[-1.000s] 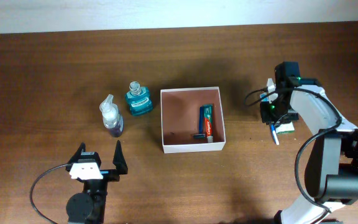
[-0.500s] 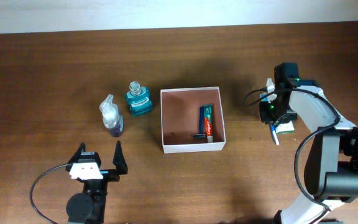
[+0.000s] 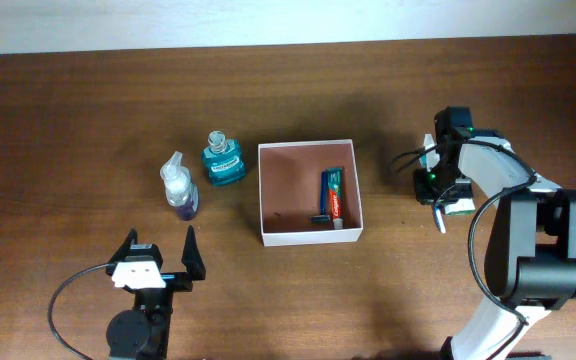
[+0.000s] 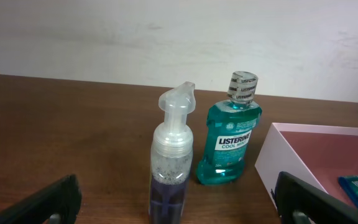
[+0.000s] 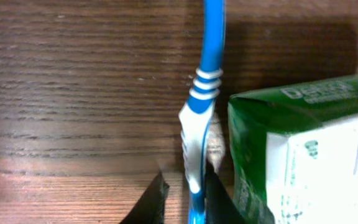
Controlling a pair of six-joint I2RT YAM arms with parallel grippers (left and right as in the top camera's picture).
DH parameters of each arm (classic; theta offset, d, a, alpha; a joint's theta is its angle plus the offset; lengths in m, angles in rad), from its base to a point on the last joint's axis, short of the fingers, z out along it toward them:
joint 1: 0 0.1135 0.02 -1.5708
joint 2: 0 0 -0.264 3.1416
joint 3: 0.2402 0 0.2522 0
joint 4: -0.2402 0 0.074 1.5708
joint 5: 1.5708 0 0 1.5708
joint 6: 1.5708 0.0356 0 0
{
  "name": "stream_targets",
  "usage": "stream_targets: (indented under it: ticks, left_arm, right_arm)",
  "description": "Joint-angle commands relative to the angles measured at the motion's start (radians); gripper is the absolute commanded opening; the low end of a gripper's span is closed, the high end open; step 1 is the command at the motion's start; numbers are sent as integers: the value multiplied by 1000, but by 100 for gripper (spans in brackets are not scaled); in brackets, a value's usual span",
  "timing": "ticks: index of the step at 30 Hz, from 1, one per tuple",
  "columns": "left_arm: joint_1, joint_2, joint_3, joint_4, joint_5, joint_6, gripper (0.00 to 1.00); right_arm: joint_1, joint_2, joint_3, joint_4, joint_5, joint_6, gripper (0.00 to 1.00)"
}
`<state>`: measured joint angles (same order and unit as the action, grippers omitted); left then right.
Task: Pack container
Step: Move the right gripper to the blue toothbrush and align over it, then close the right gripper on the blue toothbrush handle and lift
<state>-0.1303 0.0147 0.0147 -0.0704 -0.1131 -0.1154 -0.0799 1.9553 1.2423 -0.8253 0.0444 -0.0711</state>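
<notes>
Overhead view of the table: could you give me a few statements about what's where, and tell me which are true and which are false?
1. A toothpaste tube lies inside the container. True.
2. The mouthwash bottle stands inside the container. False: it stands on the table left of it, next to the pump bottle.
3. The right gripper has the blue toothbrush between its fingers. True.
4. The left gripper holds the pump bottle. False: it is open and empty.
</notes>
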Motion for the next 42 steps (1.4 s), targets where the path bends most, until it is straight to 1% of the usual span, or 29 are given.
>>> stream_targets:
  ticks: [1, 3, 5, 6, 11, 15, 21, 26, 29, 33, 34, 36, 38, 42]
  left_arm:
    - [5, -9, -6, 2, -15, 16, 99]
    - [5, -9, -6, 2, -15, 16, 99]
    - [5, -9, -6, 2, -15, 16, 99]
    - [5, -9, -6, 2, -15, 16, 99]
    - [5, -9, -6, 2, -15, 16, 99]
    - [5, -9, -6, 2, -15, 16, 100]
    - [5, -9, -6, 2, -15, 16, 99]
    - [5, -9, -6, 2, -15, 16, 99]
    - [5, -9, -6, 2, -15, 16, 99]
    - [5, -9, -6, 2, -15, 16, 99]
    - [5, -9, -6, 2, -15, 16, 99]
    - [5, -9, -6, 2, -15, 16, 99]
    - [5, -9, -6, 2, -15, 16, 99]
    - [5, -9, -6, 2, -15, 16, 99]
  right_arm:
    - [0, 26, -10, -4, 13, 8, 12]
    - [0, 26, -10, -4, 12, 8, 8]
    - [0, 26, -8, -5, 12, 8, 7]
    - [0, 26, -7, -5, 13, 8, 4]
    - [0, 26, 12, -10, 11, 9, 4]
    - [1, 26, 65, -54, -12, 8, 4]
    - [1, 26, 213, -142, -86, 8, 4]
    - [12, 26, 356, -217, -199, 9, 4]
    - [28, 26, 406, -243, -191, 9, 4]
    - [34, 28, 393, -245, -160, 29, 5]
    - [34, 28, 378, -245, -129, 58, 5]
    - [34, 29, 339, -234, -83, 92, 17]
    - [34, 29, 287, -211, -74, 91, 23]
    - [34, 29, 194, -163, -74, 113, 31]
